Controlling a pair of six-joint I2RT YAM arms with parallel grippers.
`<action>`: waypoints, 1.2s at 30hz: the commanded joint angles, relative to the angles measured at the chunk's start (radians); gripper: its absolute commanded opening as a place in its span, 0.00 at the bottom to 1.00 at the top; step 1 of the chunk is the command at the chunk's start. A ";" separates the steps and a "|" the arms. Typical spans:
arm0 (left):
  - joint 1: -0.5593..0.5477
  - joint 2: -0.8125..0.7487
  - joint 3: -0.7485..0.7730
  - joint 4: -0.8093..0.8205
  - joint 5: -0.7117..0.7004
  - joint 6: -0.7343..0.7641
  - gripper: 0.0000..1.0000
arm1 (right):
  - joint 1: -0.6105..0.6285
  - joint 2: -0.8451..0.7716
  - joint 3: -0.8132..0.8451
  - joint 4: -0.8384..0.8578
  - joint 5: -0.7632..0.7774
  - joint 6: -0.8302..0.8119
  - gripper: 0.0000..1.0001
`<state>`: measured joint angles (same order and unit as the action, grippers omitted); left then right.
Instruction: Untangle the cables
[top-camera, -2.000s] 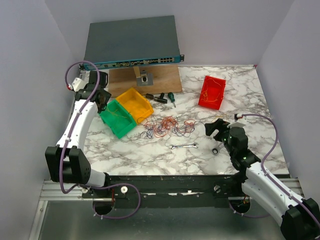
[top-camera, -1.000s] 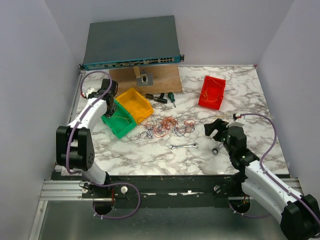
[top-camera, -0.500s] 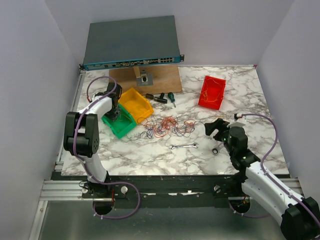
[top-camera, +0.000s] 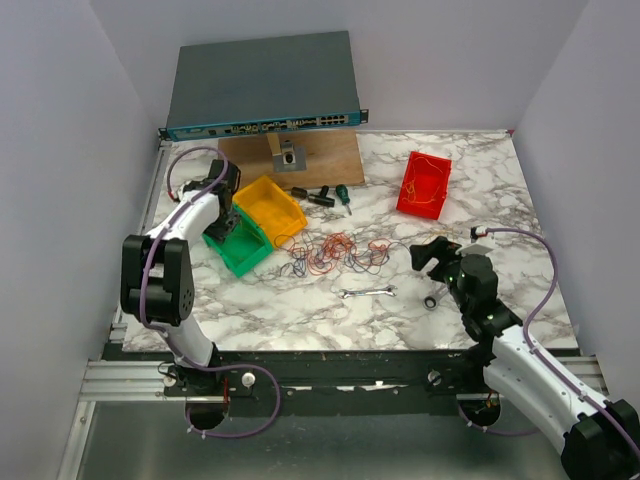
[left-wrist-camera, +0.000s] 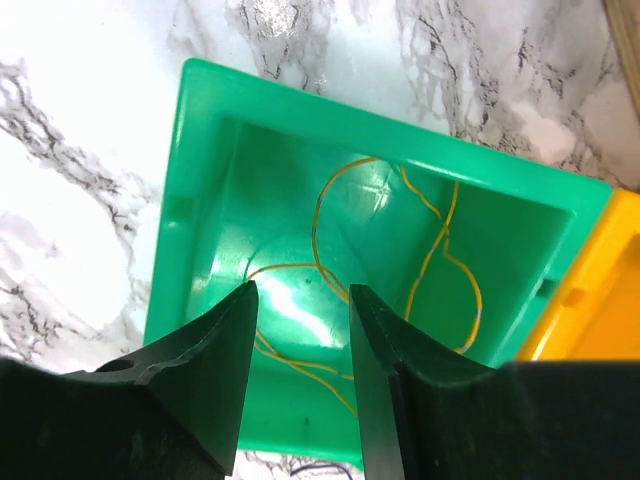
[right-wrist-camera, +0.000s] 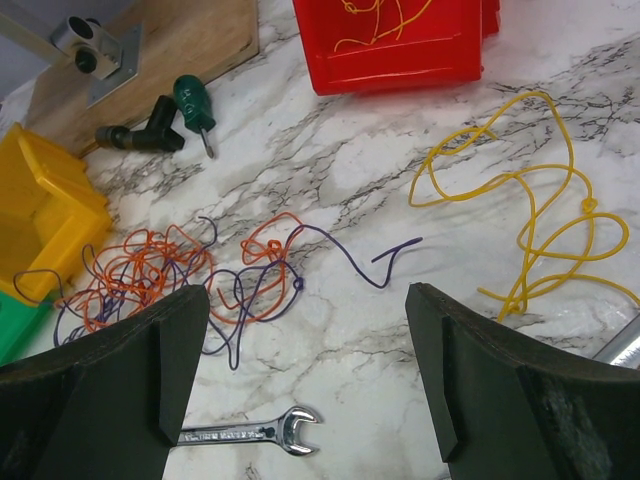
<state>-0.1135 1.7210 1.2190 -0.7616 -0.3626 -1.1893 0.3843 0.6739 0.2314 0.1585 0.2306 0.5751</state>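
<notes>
— What carries everything?
— One marble table (top-camera: 300, 310). One grey network switch (top-camera: 262, 85) stands at its far edge, and one wooden board (top-camera: 325, 155) lies just in front of that.

— How many bins?
— Three. A green bin (top-camera: 240, 252) and a yellow bin (top-camera: 268, 205) touch each other on the left. A red bin (top-camera: 424, 185) sits well apart on the right.

— And the cables?
— Most of the cables (top-camera: 335, 255) lie in one loose tangle of orange and dark purple strands. It is mid-table, near the yellow bin. One yellow strand (right-wrist-camera: 530, 210) curls on the table by itself, right of the tangle. Thin yellow strands also lie on the floor of the green bin and in the red bin, but I can't count those reliably.

— The two tools?
— The left tool (left-wrist-camera: 302, 295) hangs over the green bin, its fingers slightly parted with nothing between them. The right tool (right-wrist-camera: 308, 300) is spread wide and empty. It is above the table, between the tangle and the yellow strand.

— Smaller items?
— One wrench (top-camera: 368, 293) lies flat, near the tangle on its near side. Two screwdrivers lie beside the board. One is a green-handled screwdriver (right-wrist-camera: 190, 105) and the other a black-handled screwdriver (right-wrist-camera: 140, 132).
</notes>
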 joint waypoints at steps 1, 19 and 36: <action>-0.002 -0.097 -0.001 -0.043 -0.014 0.029 0.44 | -0.002 -0.006 0.016 -0.023 0.008 0.003 0.88; -0.164 -0.654 -0.380 0.475 0.285 0.445 0.88 | -0.012 0.252 0.259 -0.318 0.252 0.126 0.88; -0.604 -0.833 -0.685 0.944 0.272 0.709 0.99 | -0.154 0.538 0.541 -0.519 0.214 0.184 1.00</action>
<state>-0.6830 0.9211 0.6239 -0.0364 -0.0937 -0.5873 0.2619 1.1713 0.7113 -0.2508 0.4728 0.6781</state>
